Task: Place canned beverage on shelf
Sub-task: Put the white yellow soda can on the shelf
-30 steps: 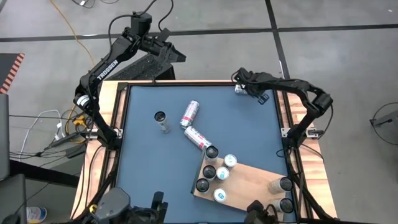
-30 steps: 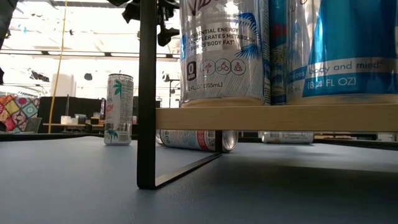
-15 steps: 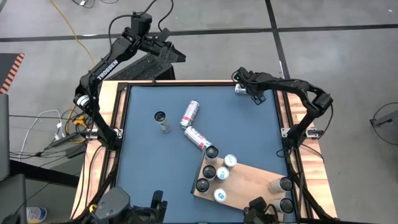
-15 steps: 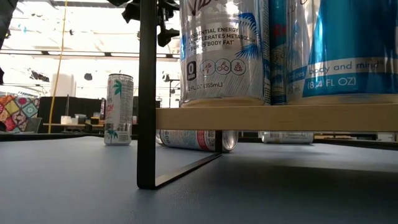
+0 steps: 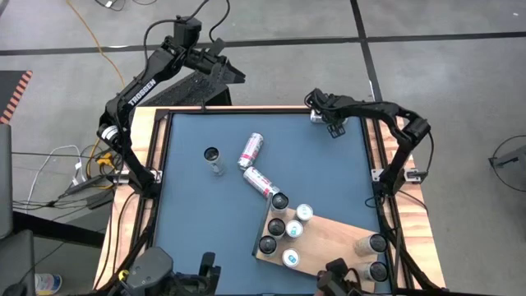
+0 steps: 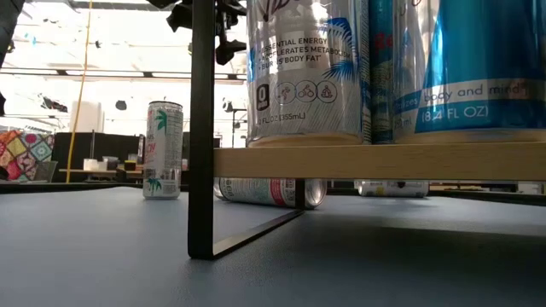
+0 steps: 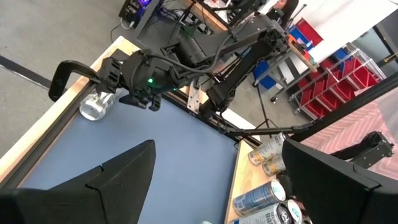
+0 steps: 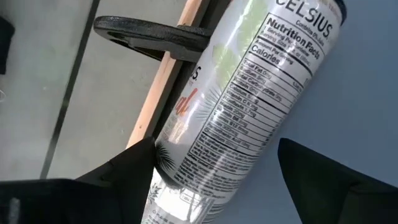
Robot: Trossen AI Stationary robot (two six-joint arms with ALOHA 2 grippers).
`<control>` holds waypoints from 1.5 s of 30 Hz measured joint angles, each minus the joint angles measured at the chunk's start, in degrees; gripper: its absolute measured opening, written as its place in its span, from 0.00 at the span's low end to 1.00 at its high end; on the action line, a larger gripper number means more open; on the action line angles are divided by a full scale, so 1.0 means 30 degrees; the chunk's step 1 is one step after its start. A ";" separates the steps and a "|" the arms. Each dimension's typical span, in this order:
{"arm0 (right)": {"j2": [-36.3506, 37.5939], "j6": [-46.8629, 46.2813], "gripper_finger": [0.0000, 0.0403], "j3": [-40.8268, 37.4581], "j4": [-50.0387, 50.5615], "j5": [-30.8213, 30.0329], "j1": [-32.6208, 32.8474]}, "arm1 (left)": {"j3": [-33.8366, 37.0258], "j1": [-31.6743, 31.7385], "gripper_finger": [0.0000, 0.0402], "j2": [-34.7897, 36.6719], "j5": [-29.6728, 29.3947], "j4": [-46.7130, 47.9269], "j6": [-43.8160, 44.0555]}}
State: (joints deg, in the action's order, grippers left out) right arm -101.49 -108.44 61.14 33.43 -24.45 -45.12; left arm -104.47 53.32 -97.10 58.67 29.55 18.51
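Note:
A silver canned beverage [image 8: 249, 93] lies on its side in the table's far right corner [image 5: 316, 118], beside the wooden rim. My right gripper [image 8: 214, 146] is open over it [image 5: 323, 113], one finger on each side of the can's body. The shelf [image 5: 333, 238] is a light wooden board on a black frame [image 6: 200, 128] at the near right, and several cans stand on it. My left gripper [image 5: 233, 76] hangs open beyond the table's far edge, holding nothing. My right gripper comes down on the lying can from above, with its fingers across the can's length. One finger [image 8: 130, 174] shows right at the can's side. I cannot tell whether it touches. The can rests on the tabletop.
Two cans lie on the table near its middle [image 5: 251, 150] [image 5: 261, 182], and one stands to their left [image 5: 214, 159]. Two more cans stand at the near right edge [image 5: 376, 244] [image 5: 379, 270]. A black bracket [image 8: 149, 34] sits on the rim by the corner can.
My right gripper has shifted a little toward the table's left edge above the corner can, and that arm's elbow has swung in with it. The cans and the shelf have stayed where they were.

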 joint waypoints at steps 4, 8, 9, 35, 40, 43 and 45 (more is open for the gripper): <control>-0.0248 0.0317 0.79 0.0007 0.0040 0.0526 -0.0284 | 0.0000 0.0000 0.84 0.0000 0.0000 0.0126 -0.0061; -0.0229 0.0385 0.78 0.0007 0.0415 0.1279 -0.0480 | 0.0000 0.0004 0.84 0.0000 0.0002 0.0258 -0.0183; -0.0240 0.0276 0.77 0.0007 0.0408 0.1286 -0.0468 | 0.0000 0.0005 0.84 0.0000 0.0007 0.0264 -0.0185; 0.2504 0.6808 0.35 -0.0219 0.4378 -0.1065 0.4255 | 0.0000 0.0001 0.84 0.0000 0.0175 0.0331 -0.0105; 0.3291 0.8821 0.26 -0.0160 0.5894 -0.1399 0.5884 | 0.0000 0.0007 0.84 0.0000 0.0175 0.0328 -0.0105; 0.3499 0.8853 0.21 -0.0132 0.6786 -0.1399 0.6855 | 0.0000 0.0007 0.84 0.0000 0.0168 0.0324 -0.0105; 0.3664 0.7295 0.20 -0.0138 0.7532 -0.1700 0.7259 | 0.0000 0.0000 0.84 0.0000 0.0160 0.0324 -0.0105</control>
State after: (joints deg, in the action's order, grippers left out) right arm -90.50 -86.56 60.73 56.03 -29.55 -23.34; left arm -104.47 53.32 -97.10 59.16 30.52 18.20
